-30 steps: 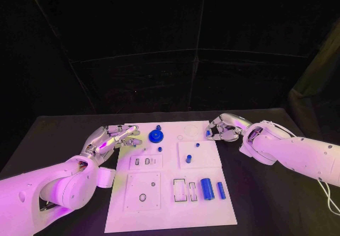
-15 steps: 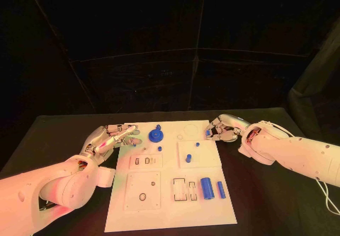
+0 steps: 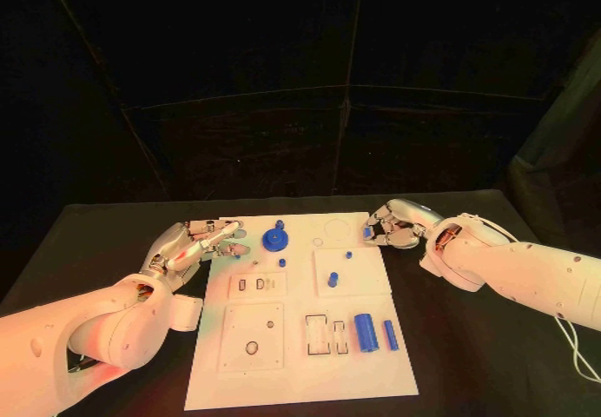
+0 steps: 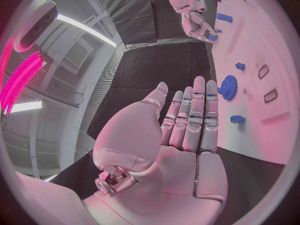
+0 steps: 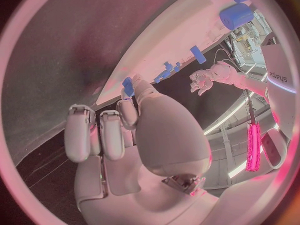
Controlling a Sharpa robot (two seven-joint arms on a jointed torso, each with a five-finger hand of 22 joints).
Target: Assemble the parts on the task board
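The white task board (image 3: 300, 365) lies in the middle of the table. On it stand a blue gear (image 3: 274, 241), a short blue peg (image 3: 333, 280) and two blue cylinders (image 3: 366, 333) near the right edge. My left hand (image 3: 201, 243) hovers at the board's far left corner, fingers straight and apart, nothing in it; the left wrist view shows its bare palm (image 4: 181, 140) beside the gear (image 4: 228, 87). At the far right corner my right hand (image 3: 393, 226) pinches a small blue part (image 3: 368, 232) between thumb and finger, seen close in the right wrist view (image 5: 127, 86).
Empty rectangular and round slots (image 3: 326, 335) mark the board's near half. A tiny blue peg (image 3: 282, 261) stands just below the gear. Black table (image 3: 488, 365) surrounds the board on all sides, with dark drapes behind.
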